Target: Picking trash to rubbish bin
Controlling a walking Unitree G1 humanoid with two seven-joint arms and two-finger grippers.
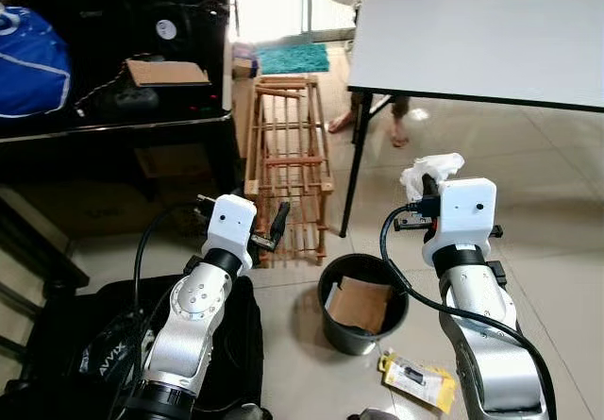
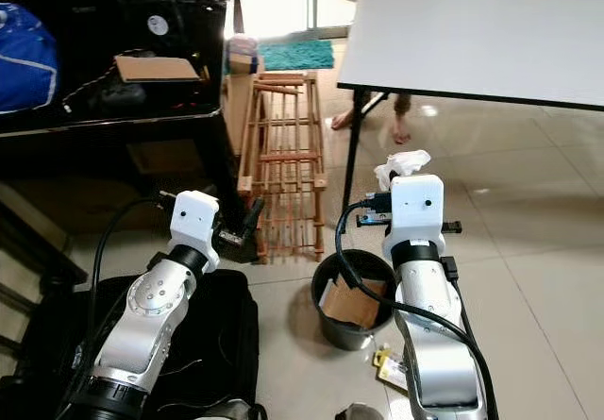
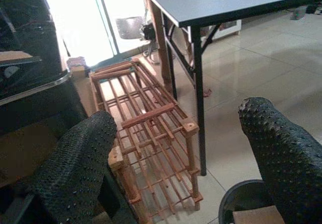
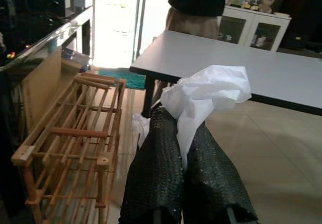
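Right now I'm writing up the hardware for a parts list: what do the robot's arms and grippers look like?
Both arms are silver metal with round joints, each ending in a white boxy wrist housing. Black cables loop along them. The left gripper and right gripper each have two long black fingers with a dotted, textured surface.

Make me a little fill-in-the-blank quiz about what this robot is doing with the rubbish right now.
1. The right claw is shut on a crumpled white ____.
2. The round black plastic rubbish bin already holds a piece of brown ____.
3. The left claw is ____ and holds nothing, near the wooden slatted rack.
4. A flat yellow packet lies on the ____ beside the bin.

Missing words: tissue; cardboard; open; floor
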